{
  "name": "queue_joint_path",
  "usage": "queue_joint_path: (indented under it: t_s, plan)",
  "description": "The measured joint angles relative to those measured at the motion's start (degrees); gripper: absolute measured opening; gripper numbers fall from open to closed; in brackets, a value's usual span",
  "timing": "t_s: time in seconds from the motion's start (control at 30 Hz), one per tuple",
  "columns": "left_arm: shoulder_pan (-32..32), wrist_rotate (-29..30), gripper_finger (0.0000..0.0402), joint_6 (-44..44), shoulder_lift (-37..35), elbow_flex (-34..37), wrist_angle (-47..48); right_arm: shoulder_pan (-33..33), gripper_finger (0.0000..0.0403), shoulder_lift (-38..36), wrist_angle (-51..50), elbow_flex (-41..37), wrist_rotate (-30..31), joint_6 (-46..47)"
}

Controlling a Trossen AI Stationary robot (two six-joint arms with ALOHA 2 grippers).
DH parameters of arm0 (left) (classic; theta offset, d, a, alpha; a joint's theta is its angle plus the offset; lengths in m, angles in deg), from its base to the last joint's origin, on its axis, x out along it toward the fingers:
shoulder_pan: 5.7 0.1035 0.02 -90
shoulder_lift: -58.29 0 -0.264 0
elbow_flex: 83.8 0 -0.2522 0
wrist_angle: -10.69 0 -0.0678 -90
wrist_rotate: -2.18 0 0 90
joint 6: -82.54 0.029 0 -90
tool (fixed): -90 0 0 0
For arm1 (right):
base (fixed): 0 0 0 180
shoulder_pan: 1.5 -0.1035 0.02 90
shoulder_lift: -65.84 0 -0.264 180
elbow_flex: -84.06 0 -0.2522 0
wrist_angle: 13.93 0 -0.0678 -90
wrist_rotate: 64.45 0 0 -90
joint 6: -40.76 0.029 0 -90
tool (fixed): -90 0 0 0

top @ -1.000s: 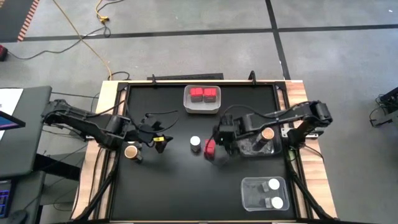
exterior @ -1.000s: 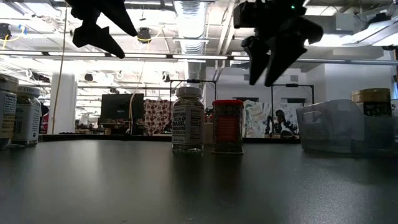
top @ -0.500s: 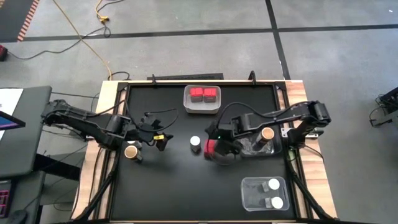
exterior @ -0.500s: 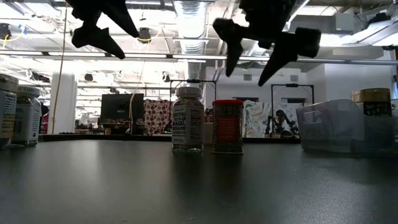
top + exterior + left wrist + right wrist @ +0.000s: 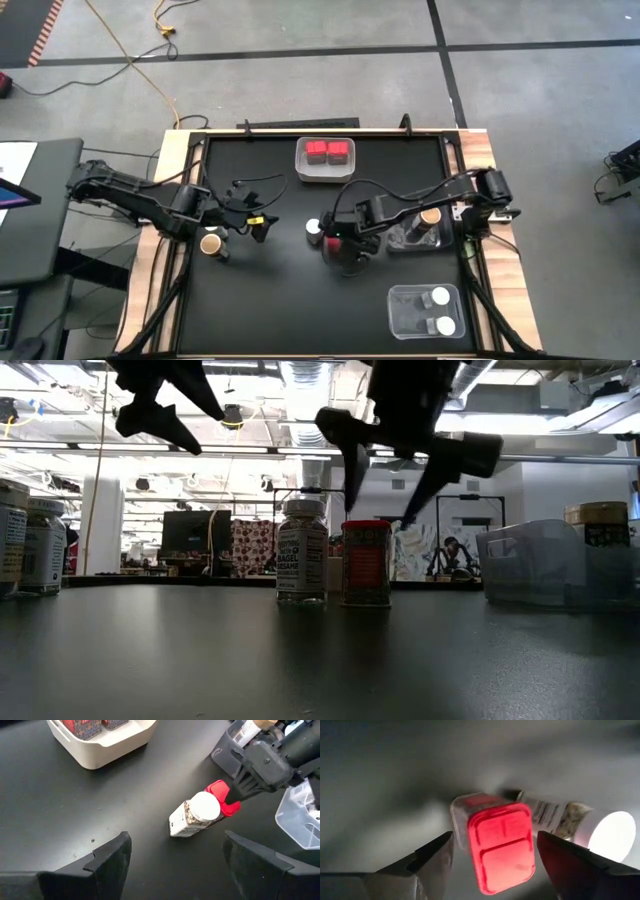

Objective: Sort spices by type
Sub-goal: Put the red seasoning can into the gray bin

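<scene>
Red spice box [image 5: 335, 240] stands upright mid-table, just beside the white-lidded jar [image 5: 314, 229]; the low view shows the pair side by side, possibly touching, though I cannot tell from here.

Change over the last second: right gripper [image 5: 385, 485] has swung in from beside the clear bin with the brown-lidded jar [image 5: 428, 216] and now hangs directly above the red box. Fingers spread, straddling the red lid in its wrist view, nothing held. They have narrowed slightly during the approach.

Left gripper [image 5: 258, 226] has not moved; parked open above the table's left half, empty, near another brown-lidded jar [image 5: 211, 243].

White bin [image 5: 303, 172] at the far edge already holds two red boxes; clear bin [image 5: 400, 315] at the near right holds two white-lidded jars.

Reading: a descent onto the red box looks imminent, likely bound for the white bin. The neighbouring jar sits close enough to be knocked.
</scene>
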Motion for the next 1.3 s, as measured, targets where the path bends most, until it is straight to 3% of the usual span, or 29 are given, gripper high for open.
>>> queue_joint_path:
  t_s: [0.33, 0.63, 0.8, 1.0, 1.3]
  plan:
    - [0.0, 0.0, 0.0295, 0.7, 0.0, 0.0, 0.2, 2.7, 0.0317, 0.5, -1.4, 1.7, -1.1, -1.9]
    - [0.0, 0.0, 0.0295, 1.7, 0.0, 0.0, 0.4, 2.3, 0.0317, 6.5, -1.1, 1.6, -2.2, -0.9]
    - [0.0, 0.0, 0.0295, 1.6, 0.0, 0.0, 1.4, 2.1, 0.0296, 6.8, -2.4, 1.6, -2.3, 3.3]
    - [0.0, 0.0, 0.0295, 1.7, 0.0, 0.0, 1.4, 2.3, 0.0232, 5.5, -8.1, 3.5, -2.3, 7.7]
    - [0.2, -0.1, 0.0295, 1.7, 0.0, 0.0, 1.1, 6.7, 0.0232, -2.3, -18.4, 9.6, -2.2, 24.4]
